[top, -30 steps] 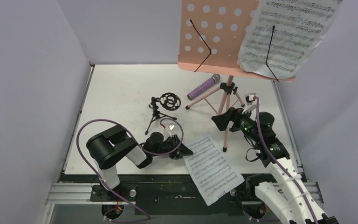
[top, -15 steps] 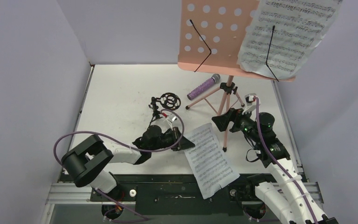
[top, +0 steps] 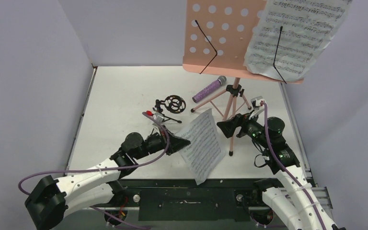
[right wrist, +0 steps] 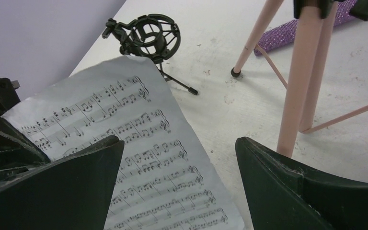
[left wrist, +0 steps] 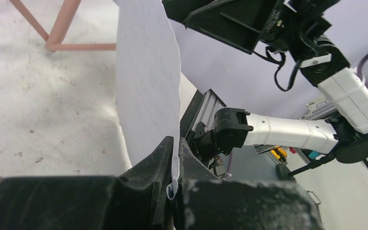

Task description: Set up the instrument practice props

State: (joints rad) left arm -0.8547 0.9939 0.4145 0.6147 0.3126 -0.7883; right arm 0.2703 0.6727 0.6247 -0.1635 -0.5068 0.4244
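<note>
The pink music stand [top: 220, 43] rises beyond and above both grippers, the left half of its panel bare. The loose music sheet [top: 202, 143] is tipped up on edge, its long axis running far to near. The clenched left gripper [top: 183, 143] pinches the sheet's left edge. The right gripper [top: 226, 127], spread wide and empty, sits just right of the sheet, likely closest to steady it.

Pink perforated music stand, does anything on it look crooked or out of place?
Yes. The white sheet-music page sits tilted on the pink perforated music stand, overhanging its right edge, while the left half is bare.
</note>
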